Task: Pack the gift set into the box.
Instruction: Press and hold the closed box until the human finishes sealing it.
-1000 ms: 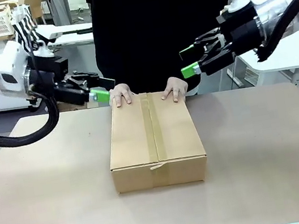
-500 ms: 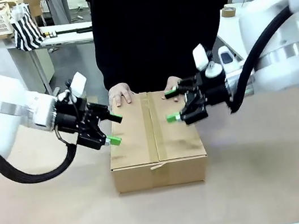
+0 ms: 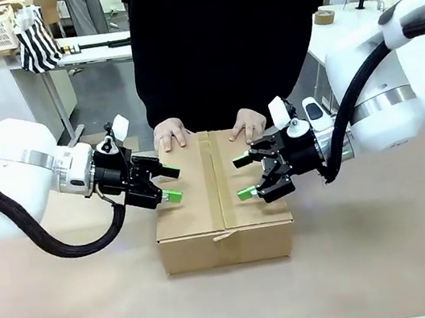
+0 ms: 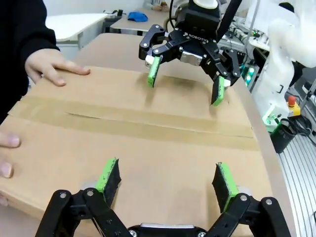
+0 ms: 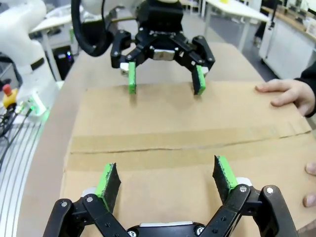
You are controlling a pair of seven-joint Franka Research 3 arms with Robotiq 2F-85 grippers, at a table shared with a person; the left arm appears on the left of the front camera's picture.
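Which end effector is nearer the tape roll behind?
Right. The right end effector hovers over the box's side toward the tape roll; left end effector over the opposite side.

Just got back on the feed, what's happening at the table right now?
The box lies on the table with its flaps shut and a strip of tape along the middle seam. The person at the far side rests one hand and the other hand on its far edge. The left gripper and the right gripper are both open over the lid, one on each side of the seam, holding nothing. Whether their pads touch the cardboard is unclear.
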